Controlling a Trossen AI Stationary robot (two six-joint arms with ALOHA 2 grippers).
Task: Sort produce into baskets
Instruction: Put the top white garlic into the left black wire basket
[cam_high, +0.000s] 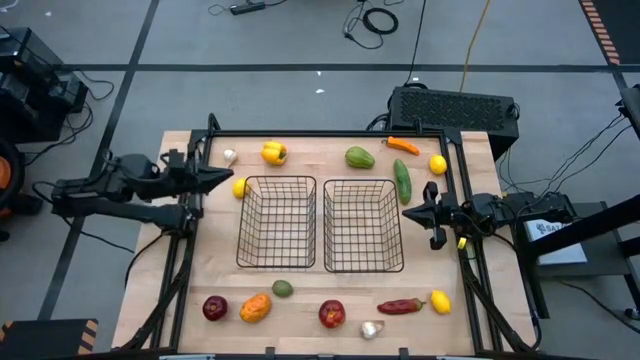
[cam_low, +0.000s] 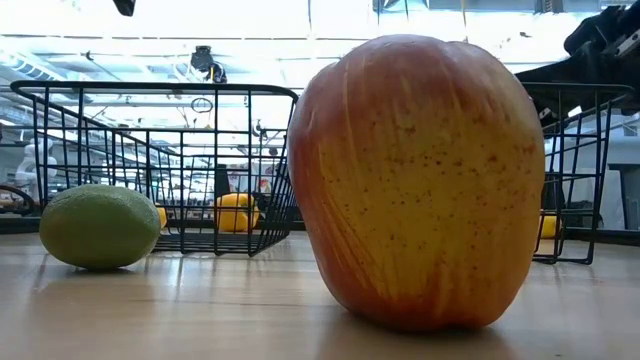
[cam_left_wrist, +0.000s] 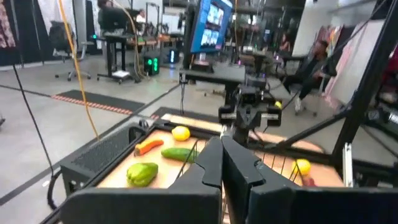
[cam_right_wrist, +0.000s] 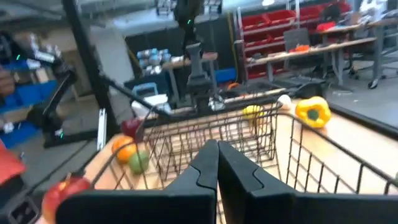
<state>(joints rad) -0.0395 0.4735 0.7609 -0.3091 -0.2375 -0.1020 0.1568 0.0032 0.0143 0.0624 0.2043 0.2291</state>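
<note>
Two rectangular black wire-grid baskets stand side by side at the centre of the light wooden tabletop (cam_high: 300, 290): the left basket (cam_high: 277, 221) and the right basket (cam_high: 363, 225). Neither contains any produce.

Along the far edge lie, from left to right, a white garlic bulb (cam_high: 230, 156), a yellow bell pepper (cam_high: 273, 152), a green chayote (cam_high: 359, 157), a slim orange pepper (cam_high: 403, 145) and a yellow lemon (cam_high: 438, 164). A long green cucumber (cam_high: 402, 181) lies just beside the right basket's far right corner. A second yellow lemon (cam_high: 240, 187) lies at the left basket's far left corner.

Along the near edge lie a dark red apple (cam_high: 214, 307), an orange pepper (cam_high: 256, 307), a small green lime (cam_high: 283, 289), a red-and-yellow apple (cam_high: 331, 313), a second white garlic bulb (cam_high: 371, 328), a long red chilli pepper (cam_high: 400, 306) and a third yellow lemon (cam_high: 440, 301).

The left gripper (cam_high: 224, 178) is at the left edge, fingers closed together and holding nothing, its tip beside the second lemon. The right gripper (cam_high: 409, 212) is at the right edge, just beside the right basket's right wall, fingers likewise closed and empty.
</note>
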